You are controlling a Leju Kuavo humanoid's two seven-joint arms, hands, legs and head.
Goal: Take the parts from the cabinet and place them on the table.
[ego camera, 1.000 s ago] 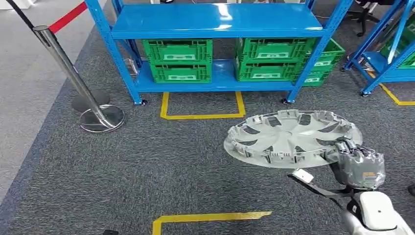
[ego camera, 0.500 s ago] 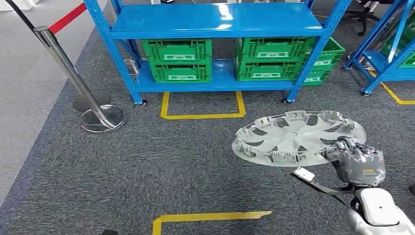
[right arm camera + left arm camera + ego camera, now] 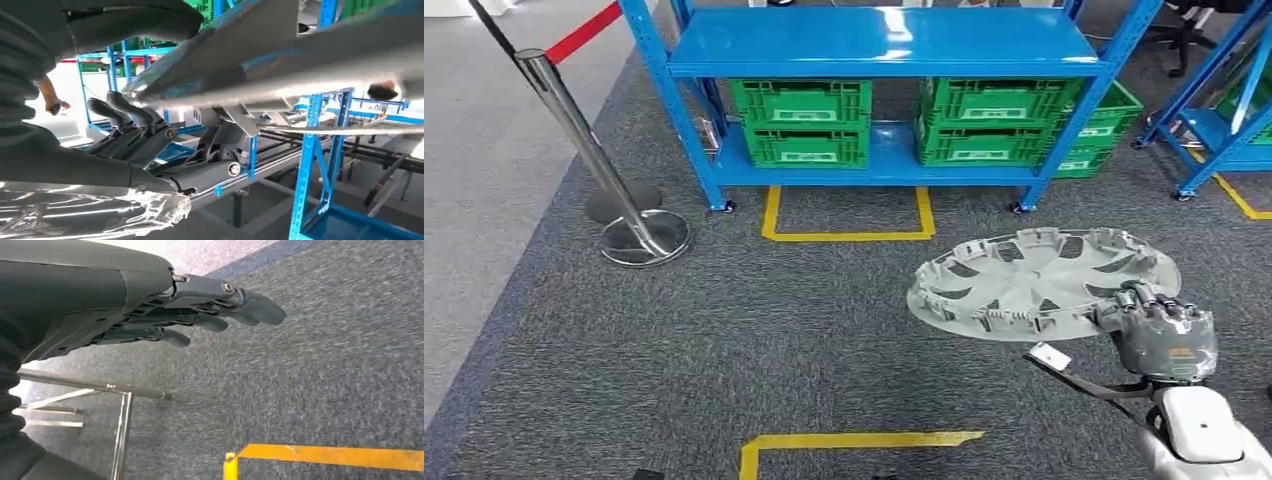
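A grey plastic wheel cover [image 3: 1039, 283] hangs flat above the carpet at the right of the head view, inner ribbed side up. My right hand [image 3: 1166, 340] grips its near right rim. In the right wrist view the wheel cover [image 3: 280, 55] crosses as a blurred grey edge, with the fingers [image 3: 125, 112] curled under it. My left hand [image 3: 200, 315] hangs over the grey carpet, fingers stretched out and a little apart, holding nothing. The blue cabinet [image 3: 879, 45] stands ahead with green crates [image 3: 804, 120] on its low shelf.
A chrome stanchion [image 3: 594, 160] with a red belt stands at the left on a round base. Yellow tape lines [image 3: 849, 235] mark the carpet in front of the cabinet and near my feet. More blue racks [image 3: 1214, 110] stand at the right.
The whole picture has shifted a little right, so the camera has moved. The wheel cover stays in my right hand at about the same height.
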